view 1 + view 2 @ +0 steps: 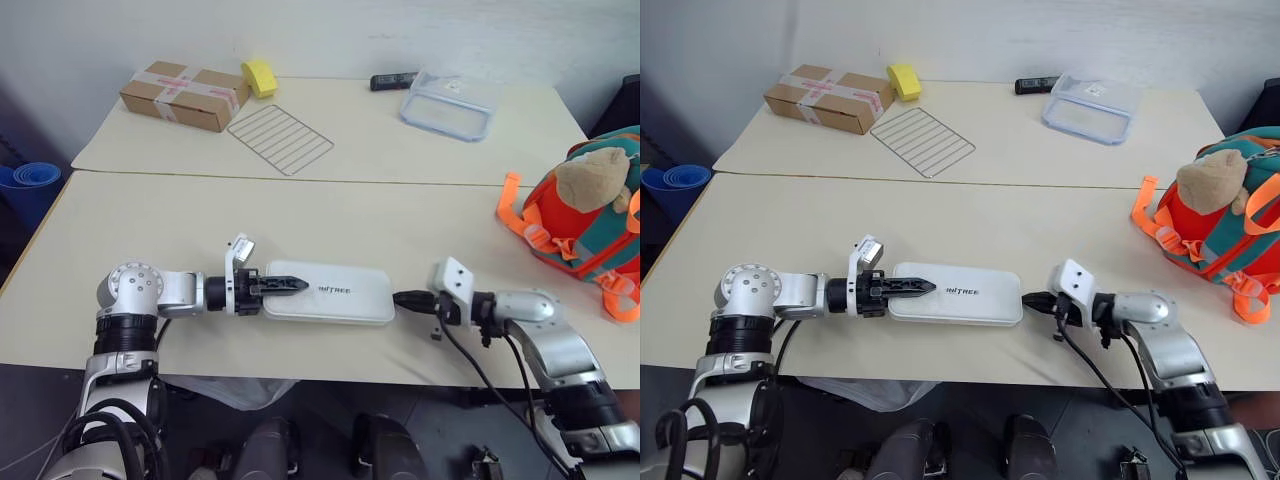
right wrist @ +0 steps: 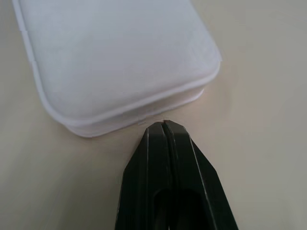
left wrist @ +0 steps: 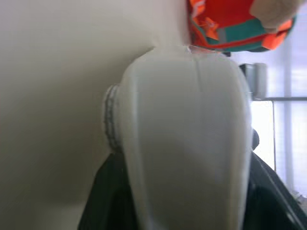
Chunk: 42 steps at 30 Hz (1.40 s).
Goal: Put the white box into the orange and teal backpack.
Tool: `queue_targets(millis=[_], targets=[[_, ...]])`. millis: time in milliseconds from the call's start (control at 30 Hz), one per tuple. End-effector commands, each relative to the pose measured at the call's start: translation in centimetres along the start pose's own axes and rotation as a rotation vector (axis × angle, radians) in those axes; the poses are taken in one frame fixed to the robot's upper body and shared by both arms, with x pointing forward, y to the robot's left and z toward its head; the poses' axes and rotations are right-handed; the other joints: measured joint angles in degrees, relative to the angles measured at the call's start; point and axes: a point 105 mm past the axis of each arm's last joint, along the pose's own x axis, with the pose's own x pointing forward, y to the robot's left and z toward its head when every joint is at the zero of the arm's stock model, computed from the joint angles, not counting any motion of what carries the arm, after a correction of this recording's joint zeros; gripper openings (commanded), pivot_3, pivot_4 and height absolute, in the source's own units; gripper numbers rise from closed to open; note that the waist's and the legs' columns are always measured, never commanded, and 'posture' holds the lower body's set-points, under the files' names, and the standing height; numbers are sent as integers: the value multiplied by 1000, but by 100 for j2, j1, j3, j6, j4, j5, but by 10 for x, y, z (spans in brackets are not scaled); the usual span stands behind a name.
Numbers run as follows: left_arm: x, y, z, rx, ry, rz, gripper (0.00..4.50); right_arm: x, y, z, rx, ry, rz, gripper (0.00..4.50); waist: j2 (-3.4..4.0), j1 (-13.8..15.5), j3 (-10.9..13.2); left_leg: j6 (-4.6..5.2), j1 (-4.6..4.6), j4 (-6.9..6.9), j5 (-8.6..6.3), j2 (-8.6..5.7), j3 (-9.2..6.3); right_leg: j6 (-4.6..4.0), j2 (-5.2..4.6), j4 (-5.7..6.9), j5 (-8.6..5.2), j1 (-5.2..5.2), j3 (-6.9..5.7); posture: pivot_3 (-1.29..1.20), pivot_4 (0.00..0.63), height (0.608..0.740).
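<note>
The white box (image 1: pixel 335 292) lies flat near the table's front edge, dark lettering on top. My left gripper (image 1: pixel 300 286) holds its left end, one black finger lying over the lid; in the left wrist view the box (image 3: pixel 184 143) fills the space between both fingers. My right gripper (image 1: pixel 400 297) is shut, and its tip (image 2: pixel 164 125) sits right at the box's (image 2: pixel 115 57) right end. The orange and teal backpack (image 1: pixel 585 225) rests at the table's right edge with a tan plush toy (image 1: pixel 592 180) on it, well apart from both grippers.
On the far table are a taped cardboard box (image 1: pixel 185 93), a yellow block (image 1: pixel 260 76), a wire rack (image 1: pixel 280 138), a black remote (image 1: pixel 393 81) and a clear lidded container (image 1: pixel 448 104). A blue roll (image 1: pixel 30 185) stands beside the table on the left.
</note>
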Motion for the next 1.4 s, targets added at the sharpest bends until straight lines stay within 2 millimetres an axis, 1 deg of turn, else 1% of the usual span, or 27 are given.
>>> queue_targets(millis=[33,67,100,167,200,267,300,367,433,467,500,567,600,733,800,833,900,933,1000,1033,1100,1167,1267,1333,1367,1400], targets=[[-7,-14,-9,138,7,-37,1262,-38,-10,-2,70,-73,-147,167,0,-2,0,-1,0,-2,-1,1,-1,0,0,-1,0,0,0,0,150,740],[-7,-18,-11,186,-4,-60,1262,-51,-13,-5,90,-88,-214,352,1,-2,1,-2,0,-3,-1,1,0,0,2,-3,0,0,1,0,150,740],[-9,-24,-9,251,-48,-100,1262,-65,-16,-10,130,-101,-283,562,1,0,1,-3,-1,-4,-1,2,0,0,2,-7,0,-1,1,0,150,740],[-14,-34,-6,405,-128,-163,1262,-91,-18,-17,161,-110,-406,1180,4,8,2,-9,-1,-5,-5,5,3,-1,2,-33,0,-1,3,0,150,740],[-17,-37,-5,475,-157,-185,1262,-104,-19,-21,174,-116,-469,1491,4,9,2,-35,-2,-5,-20,5,4,-1,1,-40,0,-1,4,0,150,740],[-21,-34,-10,624,-148,-167,1262,-128,-22,-26,186,-128,-604,2179,4,7,2,-42,-1,-6,-24,9,7,-2,2,-45,-1,-1,5,0,150,740],[-22,-31,-11,675,-141,-161,1262,-136,-23,-28,194,-134,-650,2517,5,2,1,-45,-1,-8,-25,11,6,-2,3,-46,-1,-3,4,0,150,740],[-26,-26,-9,777,-142,-129,1262,-161,-26,-35,208,-135,-764,3162,18,-10,2,-49,4,-17,-29,12,15,-5,3,-47,-2,-6,12,0,150,740],[-33,-33,-5,833,-170,-161,1262,-186,-34,-36,203,-139,-863,3847,19,-13,4,-47,1,-19,-31,13,18,-5,2,-46,-2,-12,13,0,150,740],[-35,-36,-5,848,-174,-175,1262,-194,-39,-35,194,-147,-897,4244,19,-11,4,-44,-1,-19,-32,14,19,-5,1,-46,-2,-14,13,0,150,740],[-37,-39,-4,861,-181,-194,1262,-202,-47,-32,172,-148,-926,4470,20,-16,4,-41,-1,-19,-33,13,19,-5,1,-46,-2,-15,12,0,150,740],[-38,-40,-5,879,-176,-211,1262,-209,-58,-26,144,-154,-954,4470,23,-33,5,-32,0,-18,-37,13,27,-4,-4,-46,-2,-16,15,0,150,740],[-37,-41,-6,884,-168,-217,1262,-211,-67,-20,128,-171,-963,4470,23,-37,5,-29,2,-17,-37,13,30,-3,-4,-44,-1,-16,16,0,150,740],[-34,-47,-5,894,-172,-242,1262,-207,-93,-4,90,-211,-963,4470,26,-30,8,5,2,-16,-17,14,30,-3,-3,-38,-1,-16,14,0,150,740],[-32,-49,-7,891,-169,-251,1262,-198,-113,10,89,-267,-954,4470,26,-29,9,7,2,-15,-15,14,29,-3,-1,-38,-1,-16,12,0,150,740],[-31,-49,-8,889,-167,-253,1262,-192,-119,15,89,-286,-939,4470,26,-39,9,9,0,-14,-14,14,29,-3,-2,-39,-1,-16,12,0,150,740],[-30,-49,-8,887,-165,-254,1262,-182,-126,20,85,-297,-900,4470,28,-43,10,13,0,-11,-12,13,33,-1,-2,-39,0,-14,14,0,150,740],[-30,-49,-8,885,-164,-253,1262,-173,-129,23,80,-298,-862,4470,28,-38,10,13,0,-11,-11,13,31,-1,-2,-39,0,-15,13,0,150,740],[-32,-49,-6,883,-172,-249,1262,-154,-138,32,66,-319,-817,4087,29,-37,10,11,-1,-11,-8,15,30,-1,3,-38,0,-14,11,0,150,740],[-33,-49,-5,883,-176,-247,1262,-148,-141,34,60,-325,-808,3897,29,-38,10,14,-2,-11,-6,14,33,-1,3,-39,0,-15,11,0,150,740],[-38,-51,0,867,-209,-245,1262,-135,-151,45,44,-371,-797,3246,28,-43,10,17,-2,-7,-4,12,35,1,2,-39,1,-14,12,0,150,740],[-44,-54,5,861,-255,-252,1262,-115,-153,59,34,-422,-736,2582,28,-89,11,18,-2,-1,-3,12,37,4,2,-38,3,-13,14,0,150,740],[-52,-55,11,853,-307,-234,1262,-84,-144,77,20,-483,-607,1580,28,-160,11,13,-2,-5,0,16,30,4,2,-29,2,-13,11,0,150,740],[-57,-53,12,844,-327,-206,1262,-59,-127,93,23,-537,-489,904,29,-183,11,10,-4,-8,1,19,28,4,6,-17,2,-12,8,0,150,740],[-60,-52,12,840,-335,-195,1262,-49,-119,99,20,-553,-440,585,30,-189,12,9,-3,-8,1,20,29,4,7,-16,2,-13,9,0,150,740],[-61,-51,12,838,-340,-189,1262,-45,-113,102,19,-560,-413,270,30,-193,12,9,-5,-9,1,20,30,4,7,-16,2,-13,9,0,150,740]])
